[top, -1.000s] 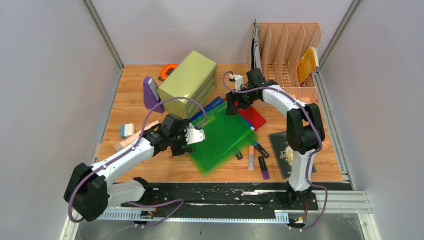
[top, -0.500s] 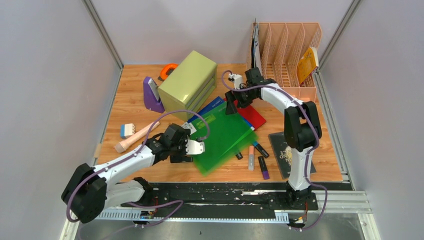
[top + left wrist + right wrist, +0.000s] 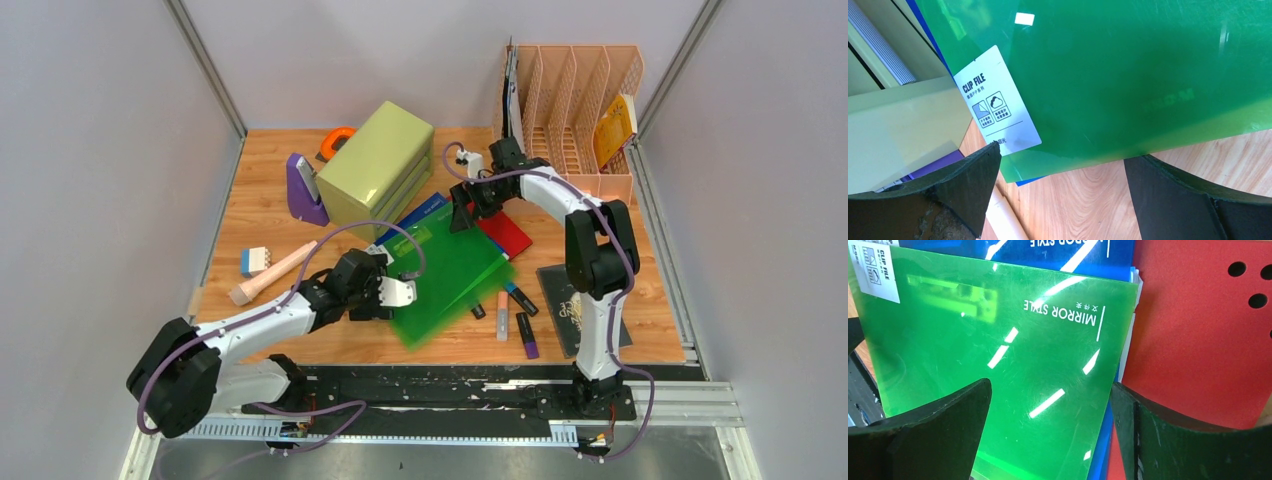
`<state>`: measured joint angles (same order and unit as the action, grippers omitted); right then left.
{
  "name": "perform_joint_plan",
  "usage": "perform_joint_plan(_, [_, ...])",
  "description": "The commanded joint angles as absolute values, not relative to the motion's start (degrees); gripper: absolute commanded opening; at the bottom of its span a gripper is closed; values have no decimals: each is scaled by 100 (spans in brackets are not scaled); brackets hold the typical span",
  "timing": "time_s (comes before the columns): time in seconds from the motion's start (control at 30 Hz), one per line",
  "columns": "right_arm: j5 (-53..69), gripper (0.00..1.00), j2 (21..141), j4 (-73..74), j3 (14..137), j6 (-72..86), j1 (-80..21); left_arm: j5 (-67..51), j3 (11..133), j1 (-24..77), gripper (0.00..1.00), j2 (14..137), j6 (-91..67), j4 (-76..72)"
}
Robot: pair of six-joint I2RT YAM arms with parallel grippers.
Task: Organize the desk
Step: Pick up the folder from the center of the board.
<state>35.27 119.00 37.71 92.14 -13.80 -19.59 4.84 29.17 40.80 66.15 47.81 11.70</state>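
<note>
Both my jaws gape wide, holding nothing: left gripper at the near corner of the translucent green plastic clip file, right gripper over its far edge. Closing, I might also pinch the glossy blue folder beneath, or skid the stack across the orange-brown wood-grain desk underneath. My wrist views show those layered edges; overhead shows only overlap.

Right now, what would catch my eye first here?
A bright green clip file lies on the desk over a blue folder, the open left gripper at its near-left edge, the open right gripper at its far one. Behind sits an olive-green drawer chest, askew; a peach file rack stands far right.
</note>
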Motion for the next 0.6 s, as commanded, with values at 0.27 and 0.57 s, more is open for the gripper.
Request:
perform_joint_plan(0.27, [4618,69,11682,4238,9508,-1441,-1979,481,2929,4182,100,6685,4323,693])
perform_joint_plan(0.57, [5194,39,11005,4627,9377,-1555,-1982,396,2949,4193,100,6747,4086,598])
